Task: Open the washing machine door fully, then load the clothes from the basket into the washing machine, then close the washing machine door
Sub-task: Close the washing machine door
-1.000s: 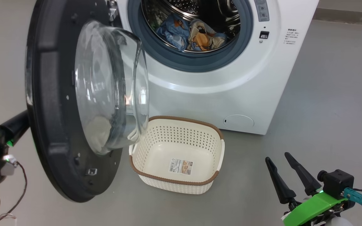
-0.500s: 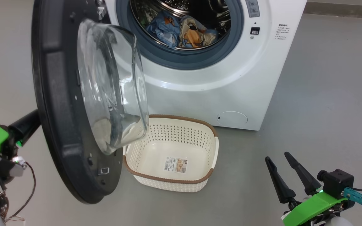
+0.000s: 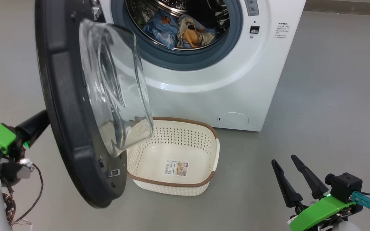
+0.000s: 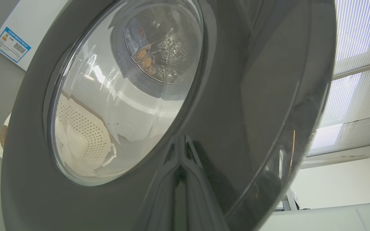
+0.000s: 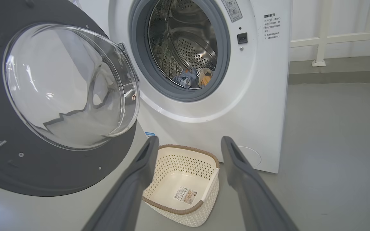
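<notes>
Washing machine door [image 3: 63, 96]: swung partly open on the left of the opening, with its dark grey inner side and bulging glass window [image 3: 114, 89] turned toward the front of the washing machine [image 3: 204, 80]; from the head view its glass window overlaps the far left corner of the basket [image 3: 169, 191]
Door's outer face: glossy black in the left wrist view, with the basket wall and the drum showing through the glass
Left gripper [image 4: 180, 170]: closed on nothing, tips pressed together right at the door's shiny outer face below the window, meeting their own reflection; from the head view its dark fingers [image 3: 32, 128] reach in behind the door's edge
Right gripper [image 3: 283, 159]: wide open and holding nothing, low on the right above the grey floor [image 3: 332, 96], well apart from the basket and the machine
Clothes [image 3: 178, 32]: light blue and orange-cream pieces bunched at the bottom of the steel drum [image 5: 188, 41], just behind the blue-grey gasket [image 3: 185, 60]
Basket: upright on the floor just in front of the machine, below the opening; its bare bottom shows a paper label [image 3: 176, 167]
Machine front: round flap [image 3: 233, 118] low on the right, near the basket's far corner; a blue sticker [image 4: 11, 45] shows past the door in the left wrist view
</notes>
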Controlling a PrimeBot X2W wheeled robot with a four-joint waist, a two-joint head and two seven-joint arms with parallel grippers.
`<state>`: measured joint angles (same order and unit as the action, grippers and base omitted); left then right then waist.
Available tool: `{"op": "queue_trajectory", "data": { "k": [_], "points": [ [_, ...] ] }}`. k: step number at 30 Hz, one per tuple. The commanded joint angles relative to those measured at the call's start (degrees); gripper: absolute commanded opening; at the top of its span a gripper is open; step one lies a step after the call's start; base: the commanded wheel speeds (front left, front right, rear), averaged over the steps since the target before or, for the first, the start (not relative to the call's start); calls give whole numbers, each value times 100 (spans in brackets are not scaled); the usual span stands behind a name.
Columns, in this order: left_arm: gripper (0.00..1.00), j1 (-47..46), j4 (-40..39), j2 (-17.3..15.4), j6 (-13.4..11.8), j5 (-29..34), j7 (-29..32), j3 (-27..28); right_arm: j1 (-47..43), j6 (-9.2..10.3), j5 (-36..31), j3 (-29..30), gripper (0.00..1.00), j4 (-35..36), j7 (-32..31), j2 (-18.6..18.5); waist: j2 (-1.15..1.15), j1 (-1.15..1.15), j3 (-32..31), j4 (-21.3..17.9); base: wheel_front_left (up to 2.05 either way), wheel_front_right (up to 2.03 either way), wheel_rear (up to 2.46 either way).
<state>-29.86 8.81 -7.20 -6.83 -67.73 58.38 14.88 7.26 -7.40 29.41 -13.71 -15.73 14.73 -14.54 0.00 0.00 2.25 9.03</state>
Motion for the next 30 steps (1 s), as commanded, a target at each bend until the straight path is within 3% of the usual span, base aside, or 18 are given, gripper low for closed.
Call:
{"op": "queue_trajectory", "data": {
  "k": [1, 23, 30],
  "points": [
    [0, -89, -215, -175, 10, -18, 1, 127, 120, -9, 48, -58, 100, 139, 27, -43, 0, 0, 1, 8, 0, 0, 0],
    [0, -21, -84, -278, 159, 129, -233, 182, 53, -9, 60, -42, 100, 88, 27, -20, 0, 0, -138, 203, 0, 0, 0],
    [0, 54, -56, -385, 313, 266, -419, 227, 36, -9, 56, -44, 100, 94, 27, -21, 0, 0, -153, 254, 0, 0, 0]
  ]
}}
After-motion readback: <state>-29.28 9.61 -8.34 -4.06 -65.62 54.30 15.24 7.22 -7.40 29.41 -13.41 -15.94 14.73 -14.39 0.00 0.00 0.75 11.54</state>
